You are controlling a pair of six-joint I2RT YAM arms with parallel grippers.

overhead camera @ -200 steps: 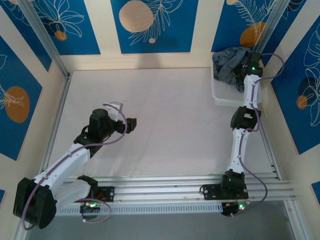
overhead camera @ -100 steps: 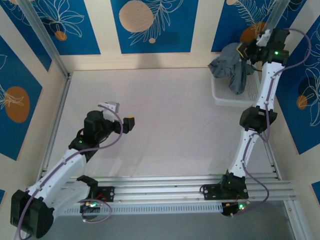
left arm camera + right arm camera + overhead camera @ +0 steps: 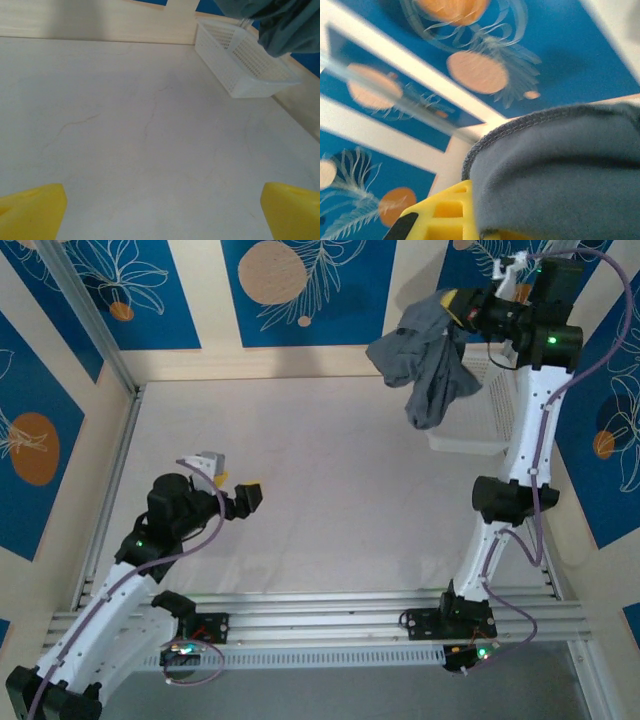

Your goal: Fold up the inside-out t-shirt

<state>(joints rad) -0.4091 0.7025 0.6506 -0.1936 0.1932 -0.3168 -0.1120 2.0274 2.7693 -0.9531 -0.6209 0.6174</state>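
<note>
Seen from above, the right gripper (image 3: 463, 310) is raised high at the far right corner, its fingers clamped tight on a bunched fold of the inside-out t-shirt (image 3: 425, 365). The slate-grey shirt hangs in the air from those fingers, drooping below and to the left of them as a crumpled bundle. One longer flap trails down past the left edge of the white mesh basket (image 3: 492, 415); whether the flap touches the basket cannot be told. The basket sits on the pale table (image 3: 330, 500), below the right fingers.

From the right wrist, grey fabric with a stitched hem takes up the lower right. It lies over and against a yellow finger (image 3: 440, 215). Behind it are blue wall panels (image 3: 560, 55) with orange circles.

The left gripper (image 3: 230, 482) is over bare table on the left side, its fingers spread wide with nothing between them. The shirt is well apart from these fingers, far ahead of them and off to their right. From the left wrist, the two yellow fingertips (image 3: 30, 210) sit at the bottom corners with plain table between them. The basket lies far ahead to the right, and the grey shirt hangs above it at the top right corner
</note>
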